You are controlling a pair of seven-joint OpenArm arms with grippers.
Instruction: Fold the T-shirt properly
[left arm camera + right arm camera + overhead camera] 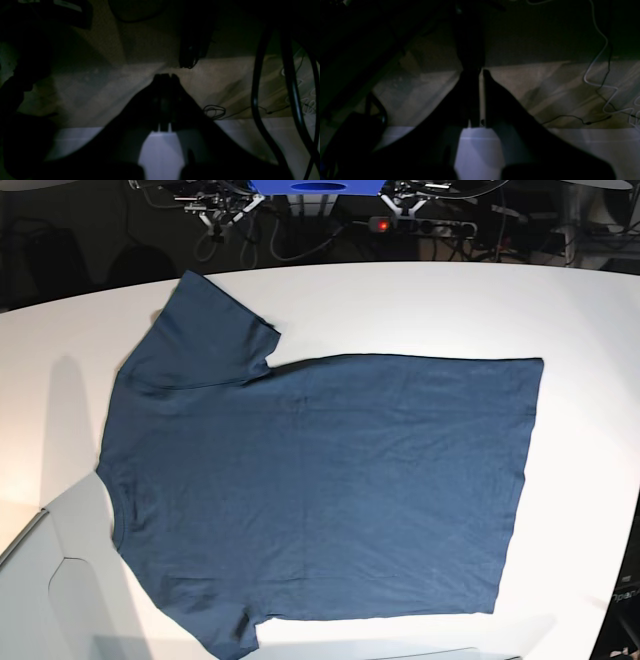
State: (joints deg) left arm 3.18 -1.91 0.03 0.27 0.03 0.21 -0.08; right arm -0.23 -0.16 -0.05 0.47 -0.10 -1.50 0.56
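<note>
Flat across the white table (420, 300) lay the T-shirt (320, 490), neck toward its left edge. Both claws, left gripper (166, 75) and right gripper (481, 72), were clenched empty, off the shirt.

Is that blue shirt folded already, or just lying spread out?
Spread out. In the base view the T-shirt lies flat on the white table, both sleeves sticking out and the hem edge straight; no part is doubled over.

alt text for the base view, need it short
A dark navy T-shirt lies spread flat and unfolded on a white table, collar toward the left edge of the picture, hem toward the right. Both robot grippers appear at the top edge of this view; cables and a power strip sit beyond the table's far edge.
</note>
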